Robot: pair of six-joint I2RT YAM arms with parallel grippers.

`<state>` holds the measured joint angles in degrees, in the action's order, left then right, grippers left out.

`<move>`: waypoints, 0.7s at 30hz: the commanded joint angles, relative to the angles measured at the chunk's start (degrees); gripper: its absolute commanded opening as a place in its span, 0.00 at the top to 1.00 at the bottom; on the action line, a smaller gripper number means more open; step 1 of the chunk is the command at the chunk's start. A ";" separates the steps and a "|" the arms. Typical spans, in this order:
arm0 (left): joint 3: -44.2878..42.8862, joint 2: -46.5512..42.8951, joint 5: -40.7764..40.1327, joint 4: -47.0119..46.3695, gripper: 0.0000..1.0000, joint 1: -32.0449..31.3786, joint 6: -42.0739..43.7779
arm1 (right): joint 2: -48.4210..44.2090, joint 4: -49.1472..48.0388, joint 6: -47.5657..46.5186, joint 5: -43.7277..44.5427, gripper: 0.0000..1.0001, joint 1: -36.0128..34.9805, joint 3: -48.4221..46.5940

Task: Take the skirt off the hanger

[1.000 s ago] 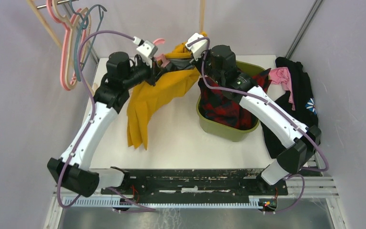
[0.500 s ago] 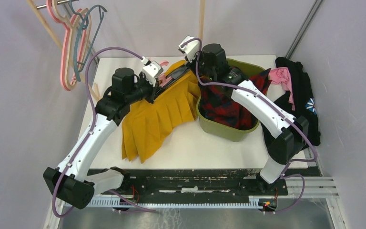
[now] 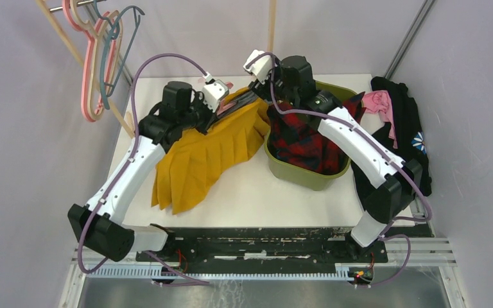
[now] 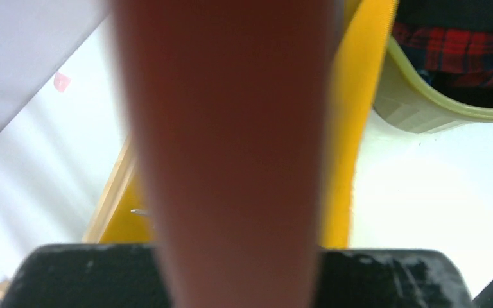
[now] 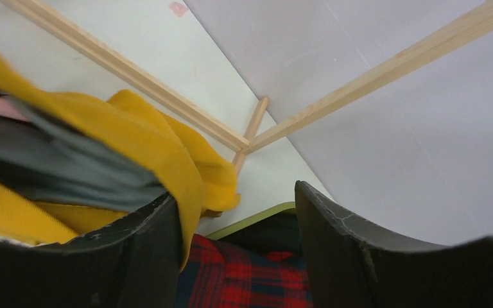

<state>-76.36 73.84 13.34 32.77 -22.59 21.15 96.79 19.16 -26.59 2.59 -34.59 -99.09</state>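
Lit brightly and evenly from overhead, with only soft, short shadows on the white table (image 3: 250,186) beside the green bin (image 3: 295,174). Reads sharp edge to edge from the top camera. Smears the hanger (image 4: 231,154) into a broad reddish blur at the left wrist, washing out the tabletop at lower right. Softens the near yellow skirt (image 5: 135,147) at the right wrist, yet renders the wooden rails (image 5: 122,64) crisp.

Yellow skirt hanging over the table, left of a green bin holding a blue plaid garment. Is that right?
Not quite. The plaid garment in the green bin is red, not blue, as the top view shows. The yellow skirt does hang over the table, left of the bin.
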 commanded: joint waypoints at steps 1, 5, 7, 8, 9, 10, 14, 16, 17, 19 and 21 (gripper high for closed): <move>-5.89 1.26 -3.29 3.90 0.97 0.64 4.76 | -6.27 -1.79 -6.34 3.91 0.34 -2.15 -1.85; -5.80 3.07 -3.99 3.88 0.97 0.64 4.63 | -7.15 -1.07 -4.67 -0.84 0.33 -3.06 -5.12; -6.18 3.67 -4.88 4.34 0.97 0.62 5.13 | -7.76 -0.04 -3.49 -4.53 0.34 -3.21 -6.61; -6.39 3.94 -5.17 4.51 0.97 0.64 5.40 | -8.21 0.18 -2.89 -5.13 0.34 -3.39 -6.96; -6.76 4.20 -5.32 4.76 0.97 0.64 5.66 | -8.54 -0.24 -1.94 -5.48 0.35 -3.47 -6.90; -7.05 4.36 -5.32 4.90 0.97 0.62 5.74 | -8.87 -0.34 -1.55 -5.61 0.36 -3.48 -6.52; -8.11 4.91 -3.85 5.02 0.97 0.62 5.70 | -8.77 -0.67 0.02 -7.02 0.38 -3.90 -3.92; -8.72 5.38 -3.53 4.68 0.97 0.63 5.46 | -8.33 -1.47 3.48 -8.75 0.40 -4.76 -3.39; -9.19 5.77 -3.14 4.52 0.97 0.63 5.16 | -7.99 -1.74 5.10 -9.80 0.41 -5.46 -3.10; -11.27 6.78 -1.93 4.54 0.97 0.48 4.80 | -7.39 -2.38 8.59 -11.45 0.44 -6.88 -2.17; -13.00 7.25 -0.10 4.58 0.97 0.42 4.22 | -7.01 -2.71 10.46 -13.38 0.47 -8.19 -1.07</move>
<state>-82.61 80.90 9.65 41.28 -22.22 23.44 89.03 19.68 -23.09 -5.58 -40.14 -101.84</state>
